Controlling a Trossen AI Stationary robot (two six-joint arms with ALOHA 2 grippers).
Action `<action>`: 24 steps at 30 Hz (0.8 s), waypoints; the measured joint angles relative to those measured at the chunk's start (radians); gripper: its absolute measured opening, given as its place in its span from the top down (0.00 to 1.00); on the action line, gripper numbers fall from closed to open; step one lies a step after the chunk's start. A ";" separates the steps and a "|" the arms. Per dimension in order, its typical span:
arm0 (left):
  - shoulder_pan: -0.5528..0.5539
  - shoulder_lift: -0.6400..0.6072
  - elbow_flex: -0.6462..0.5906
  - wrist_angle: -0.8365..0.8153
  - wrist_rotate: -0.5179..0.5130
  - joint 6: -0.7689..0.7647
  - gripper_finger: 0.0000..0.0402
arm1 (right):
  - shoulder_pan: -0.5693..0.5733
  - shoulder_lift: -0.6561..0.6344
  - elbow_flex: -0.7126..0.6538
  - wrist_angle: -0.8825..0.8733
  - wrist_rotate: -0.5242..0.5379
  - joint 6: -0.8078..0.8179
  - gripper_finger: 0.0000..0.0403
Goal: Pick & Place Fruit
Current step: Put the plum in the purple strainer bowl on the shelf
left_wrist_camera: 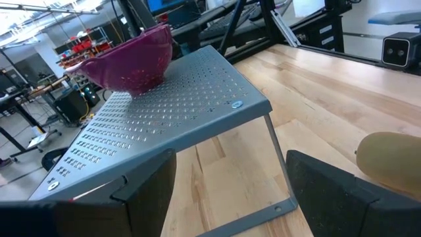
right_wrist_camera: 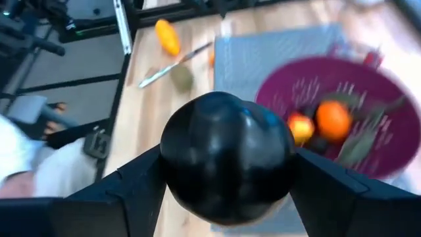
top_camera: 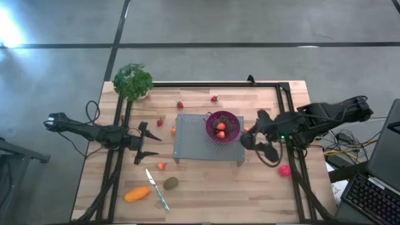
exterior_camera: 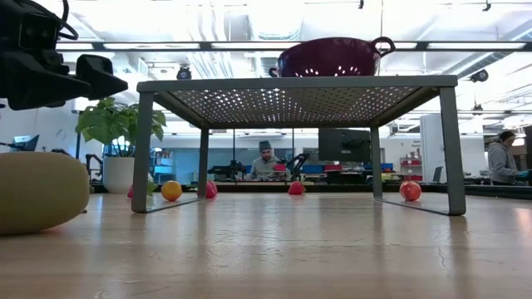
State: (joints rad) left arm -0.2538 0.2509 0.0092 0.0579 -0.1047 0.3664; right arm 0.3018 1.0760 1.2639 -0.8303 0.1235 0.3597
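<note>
Right gripper (right_wrist_camera: 227, 174): we see it pinching a dark round fruit (right_wrist_camera: 227, 155) between widely spread fingers.
Bowl (top_camera: 223, 125): just beyond and to one side of that claw, on the metal rack (top_camera: 194, 140), already holding fruit.
Coming move, we judge: carry the round fruit across over the bowl.
Left gripper (top_camera: 145, 144): fingers spread, empty, at the rack's left side.

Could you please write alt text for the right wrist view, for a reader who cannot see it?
The right end effector grips a dark round fruit between its two fingers, close to the camera. Beyond it, a purple colander holding fruit sits on a grey perforated rack, with a knife on the wooden table.
</note>
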 joint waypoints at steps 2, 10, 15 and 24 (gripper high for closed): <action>0.000 0.000 0.000 0.000 0.000 0.000 0.27 | -0.020 0.054 0.053 -0.001 0.011 -0.052 0.34; 0.000 0.000 0.000 0.000 0.000 0.000 0.27 | -0.188 0.224 0.186 -0.064 0.013 -0.178 0.32; 0.000 0.000 0.000 0.000 0.000 0.000 0.27 | -0.294 0.280 0.181 -0.103 0.010 -0.200 0.34; 0.000 0.000 0.000 0.000 0.000 0.000 0.27 | -0.361 0.356 0.151 -0.108 0.003 -0.224 0.30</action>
State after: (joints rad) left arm -0.2536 0.2512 0.0093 0.0578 -0.1047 0.3664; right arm -0.0589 1.4316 1.4150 -0.9388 0.1268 0.1357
